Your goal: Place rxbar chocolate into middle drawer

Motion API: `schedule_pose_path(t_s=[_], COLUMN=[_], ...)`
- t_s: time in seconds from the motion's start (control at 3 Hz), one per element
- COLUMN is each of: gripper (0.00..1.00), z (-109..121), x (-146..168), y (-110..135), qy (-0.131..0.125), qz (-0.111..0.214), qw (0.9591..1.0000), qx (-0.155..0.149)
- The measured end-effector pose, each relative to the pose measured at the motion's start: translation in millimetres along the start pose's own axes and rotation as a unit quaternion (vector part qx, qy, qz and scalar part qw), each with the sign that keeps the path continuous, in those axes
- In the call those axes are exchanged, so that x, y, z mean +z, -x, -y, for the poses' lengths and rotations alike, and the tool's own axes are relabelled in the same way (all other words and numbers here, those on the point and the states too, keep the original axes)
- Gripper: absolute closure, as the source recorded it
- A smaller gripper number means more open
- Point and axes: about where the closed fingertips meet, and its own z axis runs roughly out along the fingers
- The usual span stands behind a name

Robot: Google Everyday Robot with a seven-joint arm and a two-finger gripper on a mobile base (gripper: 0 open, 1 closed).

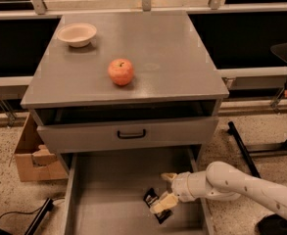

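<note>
Rxbar chocolate (151, 199) lies low in the open middle drawer (108, 190), right of centre and toward the front; its black wrapper carries white print too small to read. Its long axis runs diagonally, the far end pointing left and the near end right. The gripper (166, 190) reaches in from the right on a white arm (241, 185); its fingers (168, 177) stand spread, and the nearer one overlaps the bar's middle, though whether it touches cannot be told. The right drawer wall runs just beside the wrist, while the left half of the gray floor offers open room out to the left wall. Above sits a partly open drawer with a black handle (131, 134). A cardboard box (33, 158) stands on the floor, left of the cabinet. On the cabinet top (182, 58) a red-orange apple (121, 72) rests near the middle, well apart from a pale bowl (77, 34) at the far left corner
</note>
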Motion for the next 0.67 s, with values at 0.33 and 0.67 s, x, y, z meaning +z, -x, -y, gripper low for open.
schedule_pose_path(t_s=[0.33, 0.67], gripper=[0.0, 0.0], z=[-4, -11], x=[-1, -23], y=[3, 14], qy=[0.005, 0.019], qz=[0.006, 0.007], qw=[1.0, 0.9996], qx=[-0.002, -0.02])
